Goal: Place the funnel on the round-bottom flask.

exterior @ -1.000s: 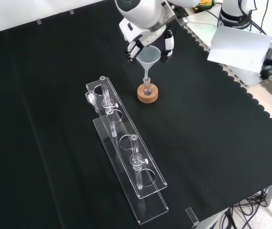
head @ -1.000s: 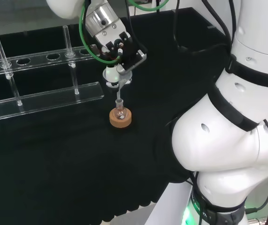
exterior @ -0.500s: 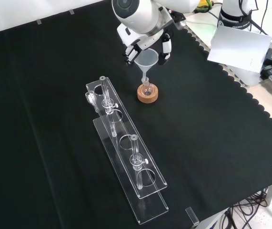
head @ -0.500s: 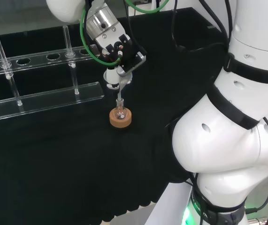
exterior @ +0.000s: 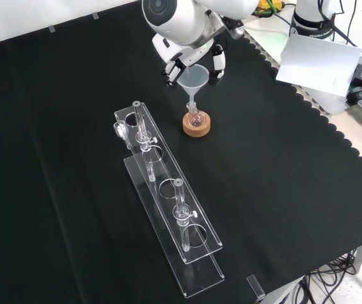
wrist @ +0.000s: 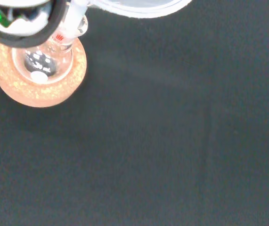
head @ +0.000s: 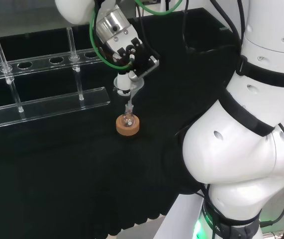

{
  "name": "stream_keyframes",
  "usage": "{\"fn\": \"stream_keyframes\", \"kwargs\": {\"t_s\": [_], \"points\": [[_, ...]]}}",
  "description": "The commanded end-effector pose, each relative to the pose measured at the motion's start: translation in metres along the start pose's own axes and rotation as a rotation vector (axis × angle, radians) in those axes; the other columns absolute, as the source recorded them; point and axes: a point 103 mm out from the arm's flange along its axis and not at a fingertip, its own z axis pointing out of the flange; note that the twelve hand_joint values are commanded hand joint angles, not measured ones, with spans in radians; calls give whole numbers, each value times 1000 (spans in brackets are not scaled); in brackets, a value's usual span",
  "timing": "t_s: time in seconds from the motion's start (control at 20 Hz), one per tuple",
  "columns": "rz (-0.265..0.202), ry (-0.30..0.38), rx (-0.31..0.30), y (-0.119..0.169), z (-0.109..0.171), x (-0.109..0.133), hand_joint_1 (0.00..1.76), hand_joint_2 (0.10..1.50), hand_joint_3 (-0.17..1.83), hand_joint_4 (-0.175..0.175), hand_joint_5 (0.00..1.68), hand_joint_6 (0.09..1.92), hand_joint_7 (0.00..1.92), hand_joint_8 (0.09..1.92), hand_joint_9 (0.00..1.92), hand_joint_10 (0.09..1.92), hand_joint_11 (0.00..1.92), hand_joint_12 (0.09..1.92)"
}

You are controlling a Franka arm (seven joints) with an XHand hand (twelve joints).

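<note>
Rack: I see a long clear plastic test-tube rack [exterior: 168, 221] at the left of the front view, flat plates with round holes, thin glass tubes upright in it.
Flask: the small round-bottom flask [exterior: 196, 118] is clear glass, its bulb seated in the stand, neck up.
Stand: a cork ring [exterior: 196, 124], grainy tan, flat on the black cloth [exterior: 295, 164], right of the rack's far end.
Funnel: a translucent plastic cone [exterior: 193, 78] with a narrow stem; I see the stem meeting the flask's neck, slightly tilted.
Hand: the hand [exterior: 190, 58] hangs above the flask, fingers curled round the funnel's rim, pinching it.
Arm: white rounded links [head: 246, 124] at the head view's right.
</note>
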Motion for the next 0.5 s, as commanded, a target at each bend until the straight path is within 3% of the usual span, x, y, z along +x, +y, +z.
{"fn": "stream_keyframes", "kwargs": {"t_s": [0.05, 0.5], "points": [[-14, 0, 8, 2, 7, 3, 819, 726, 697, 48, 829, 725, 896, 596, 1137, 326, 773, 1201], [-37, 0, 6, 3, 6, 8, 818, 726, 696, 47, 829, 725, 892, 596, 1136, 326, 775, 1201]]}}
